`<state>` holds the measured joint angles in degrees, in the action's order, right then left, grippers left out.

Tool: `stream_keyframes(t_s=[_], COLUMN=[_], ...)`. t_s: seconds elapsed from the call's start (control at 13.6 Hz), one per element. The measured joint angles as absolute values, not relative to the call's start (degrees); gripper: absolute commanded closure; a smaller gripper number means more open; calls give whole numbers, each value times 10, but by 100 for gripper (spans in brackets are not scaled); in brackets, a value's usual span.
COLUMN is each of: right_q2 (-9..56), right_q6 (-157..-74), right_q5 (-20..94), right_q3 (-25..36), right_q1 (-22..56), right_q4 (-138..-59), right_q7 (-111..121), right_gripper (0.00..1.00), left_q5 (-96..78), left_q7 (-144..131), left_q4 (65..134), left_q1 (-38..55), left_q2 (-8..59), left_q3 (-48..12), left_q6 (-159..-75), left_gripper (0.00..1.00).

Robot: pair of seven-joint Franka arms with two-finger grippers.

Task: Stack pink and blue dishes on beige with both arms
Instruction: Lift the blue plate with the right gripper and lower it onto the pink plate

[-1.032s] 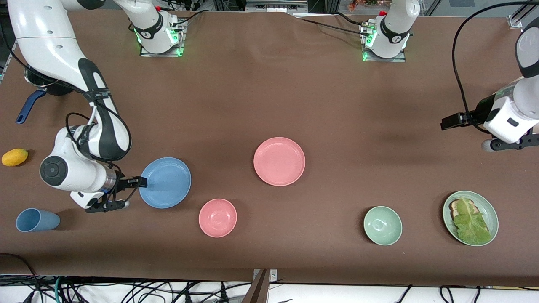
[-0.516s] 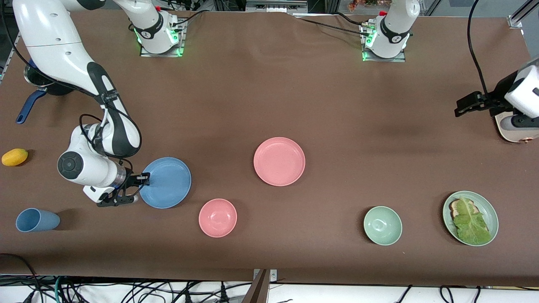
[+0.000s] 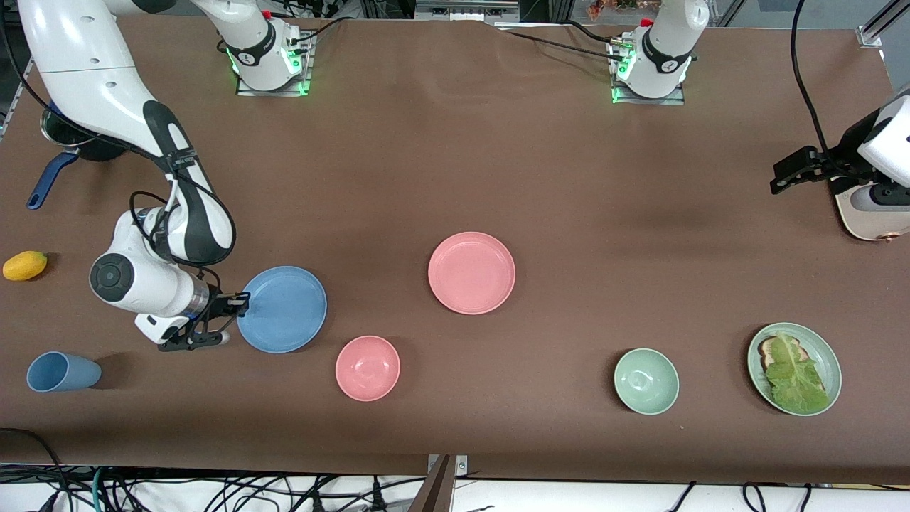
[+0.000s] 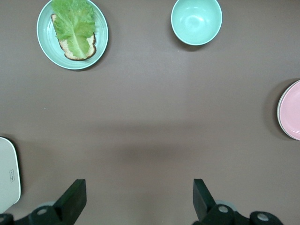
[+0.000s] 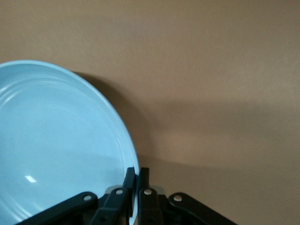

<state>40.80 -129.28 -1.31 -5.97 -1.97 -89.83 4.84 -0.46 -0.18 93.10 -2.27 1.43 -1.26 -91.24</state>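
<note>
My right gripper [image 3: 238, 304] [image 5: 137, 176] is shut on the rim of the sky blue plate [image 3: 284, 309] [image 5: 56, 140], on the edge toward the right arm's end of the table. The salmon pink plate [image 3: 471, 272] [image 4: 291, 110] lies flat at the table's middle, untouched. At the left arm's end only part of the beige plate [image 3: 864, 217] [image 4: 7, 173] shows, the rest hidden under that arm. My left gripper [image 3: 789, 174] [image 4: 138, 197] hangs open and empty high over bare table beside the beige plate.
A small pink bowl [image 3: 367, 368] sits near the blue plate, closer to the front camera. A blue cup [image 3: 60, 372], a yellow fruit [image 3: 25, 265] and a blue-handled pot [image 3: 53, 167] stand at the right arm's end. A green bowl [image 3: 646, 380] and a lettuce plate [image 3: 794, 368] lie toward the left arm's end.
The right gripper has closed in on the blue plate's rim, and the plate has shifted slightly toward the table's middle. The left arm swung toward the table's end, uncovering the beige plate.
</note>
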Motion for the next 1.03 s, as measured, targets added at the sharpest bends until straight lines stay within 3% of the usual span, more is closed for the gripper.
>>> stream_keyframes(t_s=[0.37,0.66,1.03], right_q2=[395,391,396], right_q6=[-1136,-1117,-1125], right_q5=[-13,-13,-12], right_q3=[-64,-81,-159], right_q1=[20,102,155], right_q4=[-760,-740,-741], right_q7=[46,-90,-324], right_gripper=[100,100,100], left_q5=[-5,-5,-5], left_q7=[-1,-1,-1], left_q4=[929,927,924], left_q1=[-23,-25,-26], left_q2=[16,18,29], left_q3=[-13,-11,-11], left_q6=[-913,-916,-919], left_gripper=[0,0,0])
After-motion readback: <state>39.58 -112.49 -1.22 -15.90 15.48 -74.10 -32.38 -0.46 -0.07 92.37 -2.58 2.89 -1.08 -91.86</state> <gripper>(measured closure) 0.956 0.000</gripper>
